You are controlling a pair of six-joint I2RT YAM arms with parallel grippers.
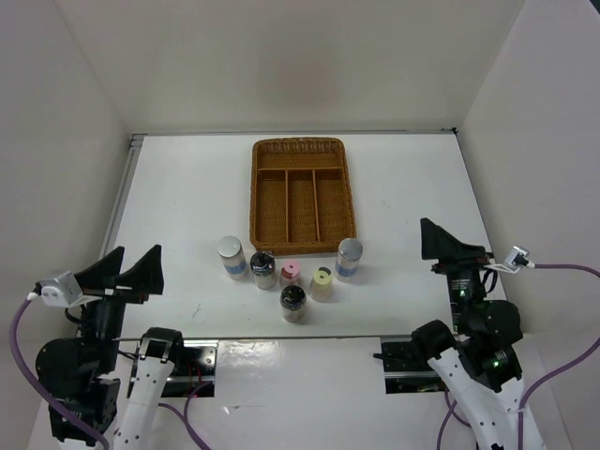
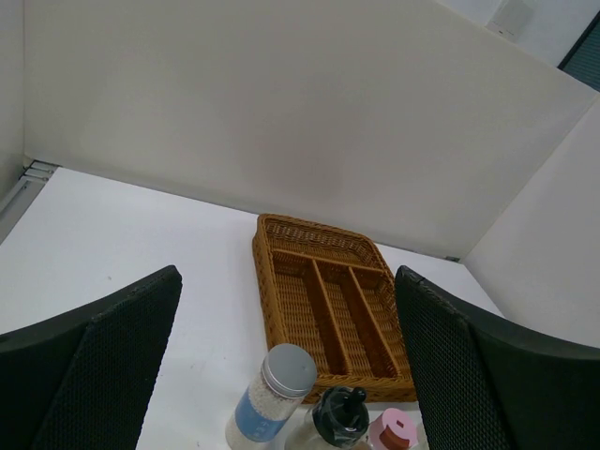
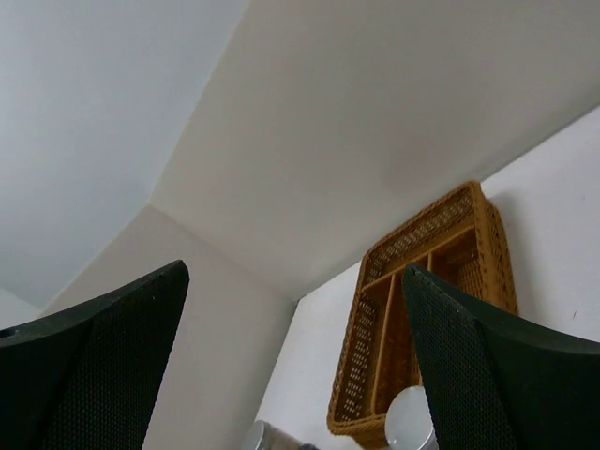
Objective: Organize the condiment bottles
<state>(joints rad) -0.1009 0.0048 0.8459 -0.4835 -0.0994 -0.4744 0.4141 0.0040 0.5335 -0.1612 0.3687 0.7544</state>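
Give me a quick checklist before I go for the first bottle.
1. Left gripper open and empty: ok.
2. Right gripper open and empty: ok.
3. Basket compartments free: ok.
4. Left silver-lidded bottle upright, outer side free: ok.
5. Right silver-lidded bottle upright, outer side free: ok.
6. Finger room around pink-capped bottle: not ok, dark-capped bottle and yellow-capped bottle crowd it.
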